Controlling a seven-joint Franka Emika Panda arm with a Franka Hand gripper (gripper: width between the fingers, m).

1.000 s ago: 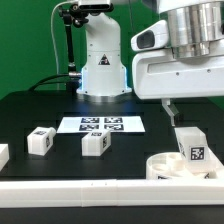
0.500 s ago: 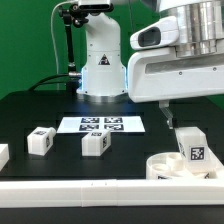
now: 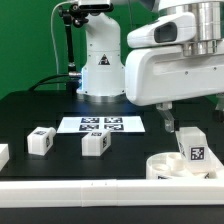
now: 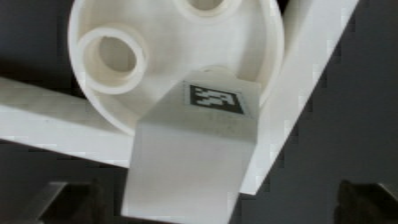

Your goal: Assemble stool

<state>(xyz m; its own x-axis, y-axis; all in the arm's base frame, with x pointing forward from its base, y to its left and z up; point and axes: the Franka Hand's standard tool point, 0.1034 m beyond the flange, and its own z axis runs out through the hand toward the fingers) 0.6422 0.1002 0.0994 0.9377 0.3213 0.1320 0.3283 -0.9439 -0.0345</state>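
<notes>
Currently gripper (image 3: 194,118) low over upright leg (image 3: 192,146), jaws spread wide, clear of it on both sides. Same leg standing on seat disc (image 3: 160,166) at the exterior view's right, just behind rail (image 3: 80,188). Further toward the exterior view's left, loose leg (image 3: 95,144) and second loose leg (image 3: 40,141) near marker board (image 3: 100,124), on black table (image 3: 30,110), well apart from seat disc

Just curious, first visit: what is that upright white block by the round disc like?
A stool leg: chunky, rectangular, white, plastic-looking, with a black-and-white marker tag on one face. It stands upright at the round seat disc, on the exterior view's right. The open hand hangs above, not gripping it.
</notes>
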